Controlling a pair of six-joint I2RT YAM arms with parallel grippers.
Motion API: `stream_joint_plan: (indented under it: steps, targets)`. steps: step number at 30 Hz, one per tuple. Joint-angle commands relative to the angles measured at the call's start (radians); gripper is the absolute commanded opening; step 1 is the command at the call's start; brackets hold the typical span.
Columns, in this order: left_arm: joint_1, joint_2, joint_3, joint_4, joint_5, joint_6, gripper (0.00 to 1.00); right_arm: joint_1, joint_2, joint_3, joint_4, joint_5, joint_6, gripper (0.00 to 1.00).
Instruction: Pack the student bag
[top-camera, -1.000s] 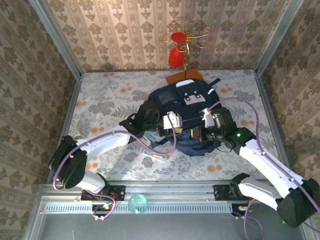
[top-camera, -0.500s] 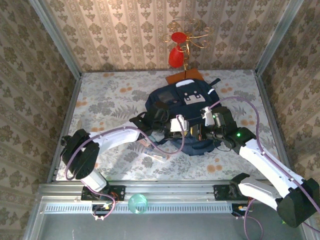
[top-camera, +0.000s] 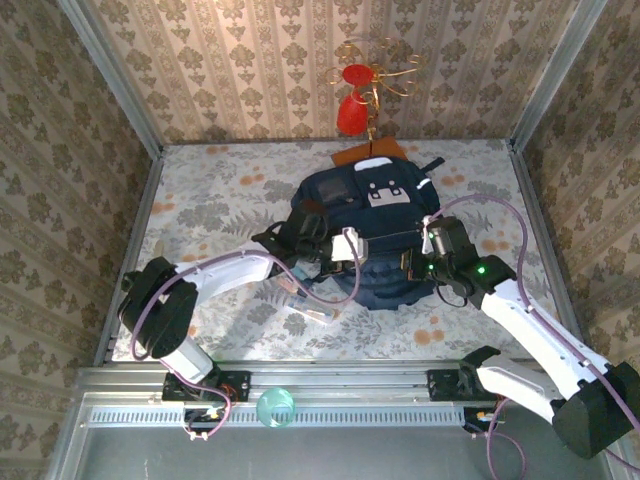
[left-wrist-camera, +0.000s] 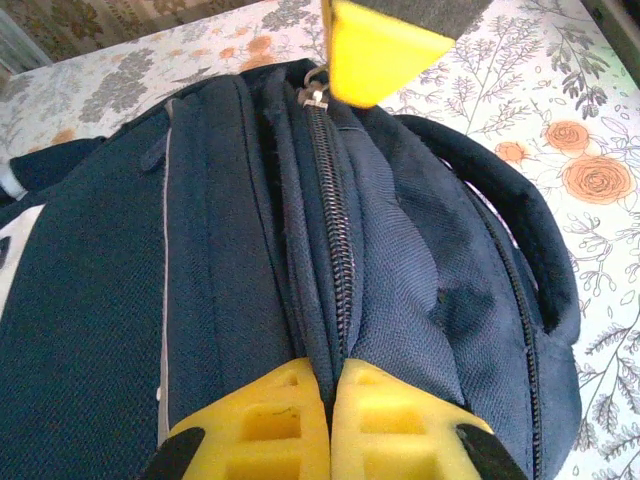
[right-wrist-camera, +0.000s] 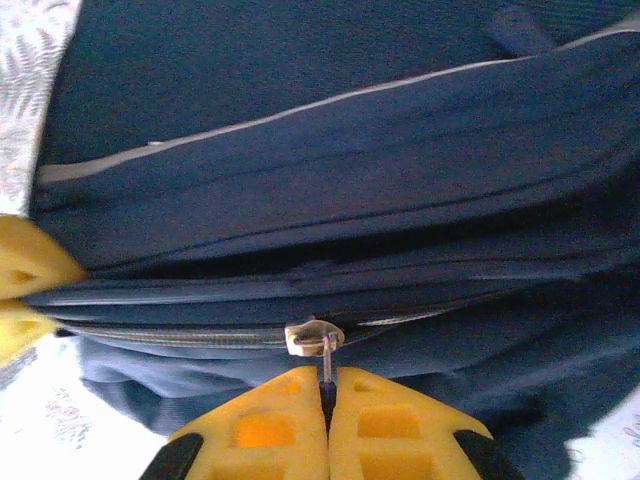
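Note:
The student bag (top-camera: 375, 215), a dark navy backpack with white patches, lies in the middle of the table. My left gripper (left-wrist-camera: 331, 375) is shut on a fold of the student bag's fabric (left-wrist-camera: 230, 250) beside the zipper (left-wrist-camera: 330, 230). My right gripper (right-wrist-camera: 327, 385) is shut on the metal zipper pull (right-wrist-camera: 316, 338) at the other end of that zipper line. In the top view the left gripper (top-camera: 352, 260) and the right gripper (top-camera: 412, 265) both sit over the bag's near half. The right gripper's yellow fingertip (left-wrist-camera: 375, 45) shows at the far end of the zipper.
A red and gold ornament (top-camera: 355, 100) stands at the back wall, with an orange-brown flat item (top-camera: 370, 152) just behind the bag. Small loose items (top-camera: 305, 305) lie on the flowered tablecloth near the left arm. A teal cup (top-camera: 275, 408) sits on the near rail.
My left gripper has closed on the bag's fabric by the zipper. The right gripper has shifted a little to the right with the zipper pull, and the bag has stayed in place.

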Motion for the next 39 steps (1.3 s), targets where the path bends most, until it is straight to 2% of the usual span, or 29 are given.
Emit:
stream_joint_plan:
  steps: [1, 6, 9, 11, 13, 16, 19, 23, 27, 30, 34, 39]
  targets:
    - [0.058, -0.067, -0.024, 0.012, 0.003, 0.026, 0.0, -0.022, -0.015, 0.033, -0.08, 0.178, 0.005, 0.0]
    - [0.127, -0.087, -0.054, 0.035, 0.012, 0.006, 0.0, -0.051, 0.009, 0.048, -0.083, 0.252, -0.016, 0.0]
    - [0.15, -0.069, -0.051, 0.03, -0.067, -0.009, 0.01, -0.049, -0.013, 0.033, 0.014, 0.112, -0.039, 0.0]
    - [0.145, -0.052, -0.026, -0.011, -0.1, -0.027, 0.18, -0.04, -0.032, 0.009, 0.105, -0.004, -0.028, 0.0]
    - [0.124, -0.051, 0.005, -0.071, -0.076, -0.046, 0.38, -0.025, -0.044, -0.005, 0.165, -0.086, -0.027, 0.0]
    - [0.06, -0.083, 0.017, -0.076, -0.056, -0.069, 0.57, 0.0, -0.057, -0.014, 0.215, -0.148, -0.019, 0.0]
    - [0.011, -0.1, 0.026, -0.046, -0.045, -0.105, 0.68, 0.016, -0.061, -0.015, 0.243, -0.17, -0.011, 0.0]
    - [-0.028, -0.053, 0.075, -0.019, -0.049, -0.141, 0.73, 0.039, -0.054, -0.019, 0.278, -0.195, 0.004, 0.0]
    - [-0.079, 0.043, 0.167, -0.091, -0.089, -0.093, 0.71, 0.059, -0.048, -0.02, 0.302, -0.21, 0.014, 0.0]
    - [-0.092, 0.094, 0.204, -0.111, -0.1, -0.082, 0.62, 0.062, -0.045, -0.02, 0.309, -0.223, 0.018, 0.0]
    - [-0.085, 0.115, 0.208, -0.131, -0.093, -0.064, 0.4, 0.06, -0.055, -0.029, 0.275, -0.199, 0.008, 0.0]
    - [-0.048, 0.107, 0.192, -0.17, -0.055, -0.024, 0.03, 0.046, -0.081, -0.042, 0.224, -0.152, 0.007, 0.0]
